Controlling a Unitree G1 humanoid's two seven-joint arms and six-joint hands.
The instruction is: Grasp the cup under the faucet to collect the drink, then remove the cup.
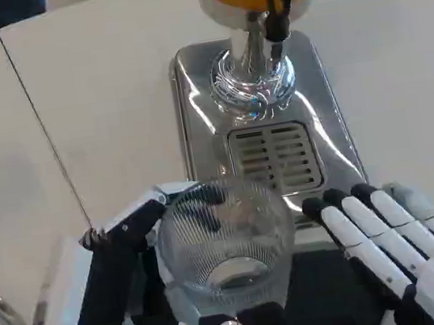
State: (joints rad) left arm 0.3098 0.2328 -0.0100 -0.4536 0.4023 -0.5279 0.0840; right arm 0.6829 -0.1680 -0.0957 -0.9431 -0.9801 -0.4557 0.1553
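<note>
Clearly, the left robot hand [144,247] gripped the ribbed clear cup [224,239], fingers wrapped around its sides, holding it just before the dispenser's drip grate [275,156] and short of the faucet [275,15]. The right robot hand [392,242] lay flat with fingers extended, holding nothing, just beside the cup above the white desk [110,105].

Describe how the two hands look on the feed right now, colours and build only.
The left hand is mostly black along its fingers and side, with white shell pieces and a pale silver-white forearm section below it. The right hand has a white back and white finger segments with black tips and black gaps between the segments. No cables or markings are legible.
</note>
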